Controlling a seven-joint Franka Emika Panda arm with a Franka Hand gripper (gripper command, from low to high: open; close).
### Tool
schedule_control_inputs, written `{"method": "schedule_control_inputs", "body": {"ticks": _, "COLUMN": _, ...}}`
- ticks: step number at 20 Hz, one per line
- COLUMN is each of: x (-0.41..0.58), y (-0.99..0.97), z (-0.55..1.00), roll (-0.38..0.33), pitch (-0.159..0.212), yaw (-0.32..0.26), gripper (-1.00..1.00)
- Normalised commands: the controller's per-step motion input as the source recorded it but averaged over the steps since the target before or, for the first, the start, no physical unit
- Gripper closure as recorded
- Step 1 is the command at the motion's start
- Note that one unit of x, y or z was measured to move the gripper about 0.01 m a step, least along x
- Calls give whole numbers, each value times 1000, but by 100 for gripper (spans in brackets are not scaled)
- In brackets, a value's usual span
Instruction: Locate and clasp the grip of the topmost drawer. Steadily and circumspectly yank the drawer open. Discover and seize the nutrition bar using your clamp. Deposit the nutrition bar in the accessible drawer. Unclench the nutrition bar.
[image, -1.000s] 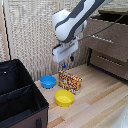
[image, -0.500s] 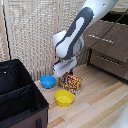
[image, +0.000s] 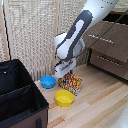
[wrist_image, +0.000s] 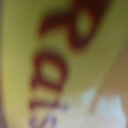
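Note:
The nutrition bar (image: 73, 83) is a red and yellow-orange patterned box standing on the wooden floor between the two bowls and the dresser. My gripper (image: 64, 73) is down at the box's top, on its edge toward the exterior view's left. Its fingers are too blurred to tell whether they are open or shut. The wrist view is filled by a blurred yellow surface with red letters, the box (wrist_image: 60, 55) very close up. The topmost drawer (image: 109, 41) with its silver bar handle (image: 100, 39) is at the exterior view's right, behind the arm.
A blue bowl (image: 48, 81) lies to the box's left in the exterior view, and a yellow bowl (image: 64, 98) in front of it. A black bin (image: 20, 100) stands at the left. The lower drawer (image: 111, 63) is under the top one. A slatted screen stands behind.
The arm has come down from above the box, and the gripper now sits at the box's top. The box and bowls have stayed in place.

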Motion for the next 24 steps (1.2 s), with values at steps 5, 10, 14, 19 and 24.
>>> {"method": "schedule_control_inputs", "body": {"ticks": 5, "x": 3, "y": 0, "z": 14, "roll": 5, "pitch": 21, "yaw": -2, "gripper": 100}}
{"method": "schedule_control_inputs", "body": {"ticks": 10, "x": 165, "y": 1, "z": 15, "roll": 0, "pitch": 42, "yaw": -64, "gripper": 100}}
{"method": "schedule_control_inputs", "body": {"ticks": 14, "x": 240, "y": -39, "z": 467, "roll": 0, "pitch": 94, "yaw": -33, "gripper": 100}}
{"method": "schedule_control_inputs", "body": {"ticks": 19, "x": 331, "y": -95, "z": 944, "roll": 0, "pitch": 109, "yaw": -25, "gripper": 100}}
{"method": "schedule_control_inputs", "body": {"ticks": 24, "x": 427, "y": -14, "z": 1000, "roll": -22, "pitch": 77, "yaw": -33, "gripper": 100}}
